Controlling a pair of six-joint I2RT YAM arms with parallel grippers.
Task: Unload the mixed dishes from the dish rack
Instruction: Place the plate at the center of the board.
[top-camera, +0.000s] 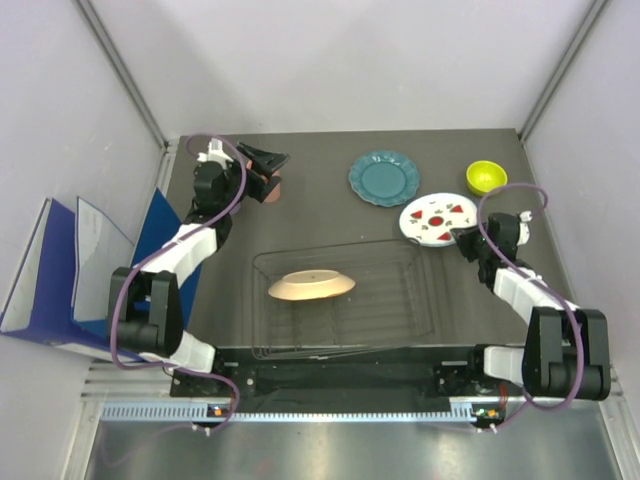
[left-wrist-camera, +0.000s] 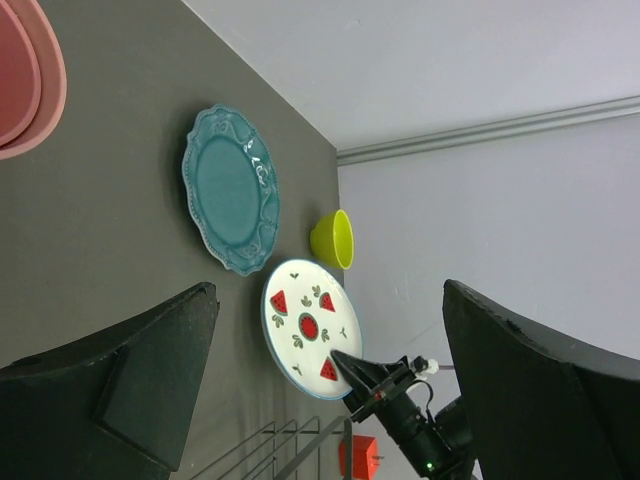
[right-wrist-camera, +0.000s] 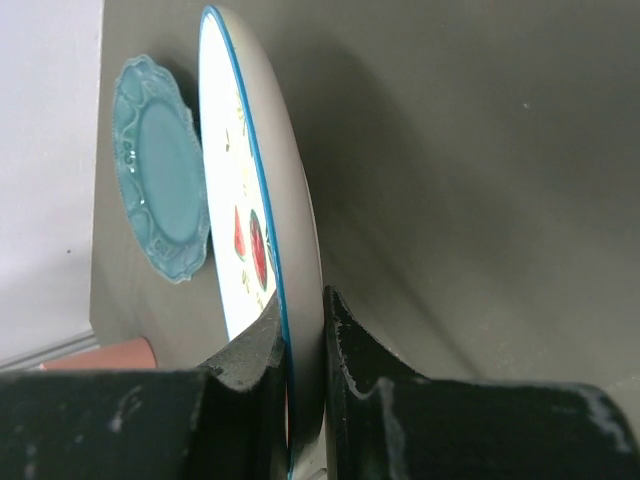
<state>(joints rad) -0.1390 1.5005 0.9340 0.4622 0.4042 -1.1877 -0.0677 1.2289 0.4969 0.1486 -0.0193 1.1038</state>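
Observation:
The dark wire dish rack stands at the near middle, with the peach plate in it. My right gripper is shut on the near rim of the white plate with red marks, low over the table right of the rack; the right wrist view shows its rim clamped between my fingers. The teal scalloped plate and the yellow-green bowl lie at the back. My left gripper is open and empty above the salmon-pink cup. The lavender cup is partly hidden beneath my left wrist.
A blue folder leans outside the table's left edge. Grey walls close in the table on three sides. In the left wrist view the cup, teal plate, bowl and white plate show beyond my fingers.

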